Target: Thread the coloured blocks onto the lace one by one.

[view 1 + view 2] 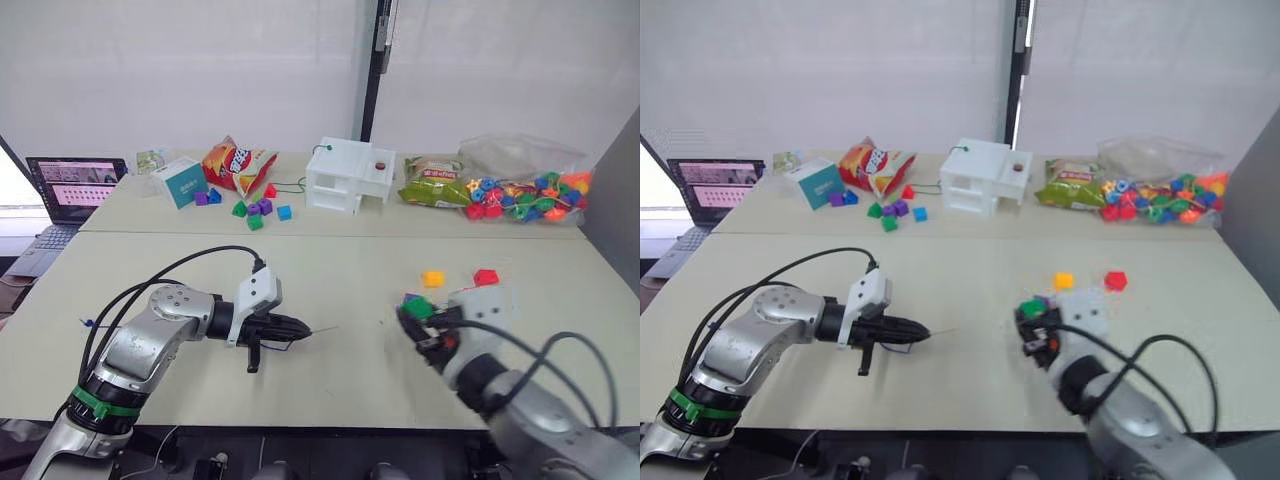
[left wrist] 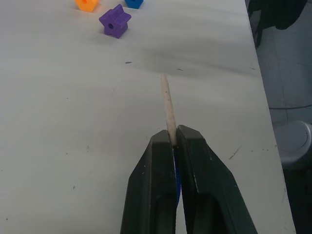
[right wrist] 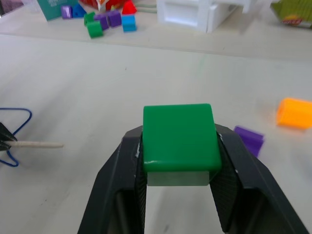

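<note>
Lace point(image 3: 14, 127) tip point(image 2: 167, 105) sticks out pale and stiff from the left gripper point(image 2: 174, 139), whose fingers are pinched shut on it low over the table point(image 1: 330, 280), pointing toward the right gripper point(image 3: 178, 146). That one clamps the green block point(image 3: 179, 136) between its fingers. Just beyond lie the purple block point(image 2: 115, 21), then the yellow block point(image 1: 432, 278) and red block point(image 1: 486, 277). Farther back stands a white box point(image 1: 350, 174).

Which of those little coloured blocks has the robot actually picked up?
The green block, clamped in the right end effector. The yellow block and red block lie loose on the table.
</note>
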`<state>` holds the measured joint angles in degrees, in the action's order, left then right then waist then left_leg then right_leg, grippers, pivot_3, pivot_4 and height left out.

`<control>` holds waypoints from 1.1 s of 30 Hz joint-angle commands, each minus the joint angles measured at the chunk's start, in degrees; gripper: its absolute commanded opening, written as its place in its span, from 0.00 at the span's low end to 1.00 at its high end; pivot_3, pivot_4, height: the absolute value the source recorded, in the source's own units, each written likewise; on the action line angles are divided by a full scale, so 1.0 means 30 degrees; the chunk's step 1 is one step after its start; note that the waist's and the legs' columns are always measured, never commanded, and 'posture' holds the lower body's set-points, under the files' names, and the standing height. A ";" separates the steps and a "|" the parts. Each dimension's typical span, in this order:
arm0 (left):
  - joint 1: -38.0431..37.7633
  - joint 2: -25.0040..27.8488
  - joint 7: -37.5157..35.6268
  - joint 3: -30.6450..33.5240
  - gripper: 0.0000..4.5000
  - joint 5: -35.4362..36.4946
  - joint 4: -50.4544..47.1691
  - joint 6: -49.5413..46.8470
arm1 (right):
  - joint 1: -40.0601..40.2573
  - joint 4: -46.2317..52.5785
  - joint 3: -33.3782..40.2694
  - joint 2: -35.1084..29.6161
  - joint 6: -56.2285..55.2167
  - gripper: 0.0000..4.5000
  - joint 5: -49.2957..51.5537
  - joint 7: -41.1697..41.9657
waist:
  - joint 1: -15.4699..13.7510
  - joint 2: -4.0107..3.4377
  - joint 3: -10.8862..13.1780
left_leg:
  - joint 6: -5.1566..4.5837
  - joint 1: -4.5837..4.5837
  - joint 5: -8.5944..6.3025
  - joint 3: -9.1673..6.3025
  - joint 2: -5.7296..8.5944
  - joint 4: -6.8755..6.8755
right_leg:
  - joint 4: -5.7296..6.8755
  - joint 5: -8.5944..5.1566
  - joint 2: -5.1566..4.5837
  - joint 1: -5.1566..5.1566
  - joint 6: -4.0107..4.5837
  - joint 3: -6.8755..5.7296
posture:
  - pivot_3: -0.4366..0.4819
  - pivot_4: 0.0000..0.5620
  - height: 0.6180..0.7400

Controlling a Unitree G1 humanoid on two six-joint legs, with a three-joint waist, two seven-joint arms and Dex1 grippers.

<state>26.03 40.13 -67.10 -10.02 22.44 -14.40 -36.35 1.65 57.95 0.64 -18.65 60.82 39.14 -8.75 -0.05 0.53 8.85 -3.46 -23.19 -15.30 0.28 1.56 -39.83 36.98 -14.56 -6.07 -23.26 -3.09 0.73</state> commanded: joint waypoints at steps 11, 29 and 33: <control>0.0001 0.0925 -0.0225 0.0319 0.00 0.0781 -0.1225 -0.0472 | 0.2214 -0.7494 -0.6276 0.0831 -0.7181 0.26 -0.7148 0.1616 | 0.0194 0.0018 -0.0001 | 0.0011 0.0041 0.0007 0.0011 -0.0012 0.0011 | -0.0005 -0.0004 0.0052 0.0027 0.0003 -0.0001 | 0.48 0.27 1.00; -0.1042 0.1846 0.0179 0.0734 0.00 0.1205 -0.1875 -0.0245 | -0.2413 -0.4555 -0.0461 -0.8183 -0.5362 0.99 0.1203 1.5948 | 0.0229 0.0040 0.0020 | -0.0001 0.0066 -0.0001 0.0011 -0.0055 0.0015 | -0.0037 -0.0005 0.0076 0.0063 0.0009 -0.0002 | 0.48 0.27 1.00; -0.1929 0.2764 -0.0383 0.0861 0.00 0.1638 -0.3098 -0.0610 | -0.7010 -0.9531 -0.3974 -0.9960 -0.7960 0.99 -0.1963 2.1580 | 0.0330 0.0049 0.0025 | -0.0001 0.0047 -0.0001 0.0018 -0.0080 0.0016 | -0.0060 -0.0006 0.0109 0.0053 0.0026 0.0007 | 0.48 0.27 1.00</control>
<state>20.52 47.49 -67.26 -8.57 25.92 -20.85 -37.80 -17.09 33.43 -8.87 -47.86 40.87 36.59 50.00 0.94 0.67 8.93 -3.46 -23.04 -15.30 0.38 1.31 -39.79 36.80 -14.57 -5.74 -23.12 -3.01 0.78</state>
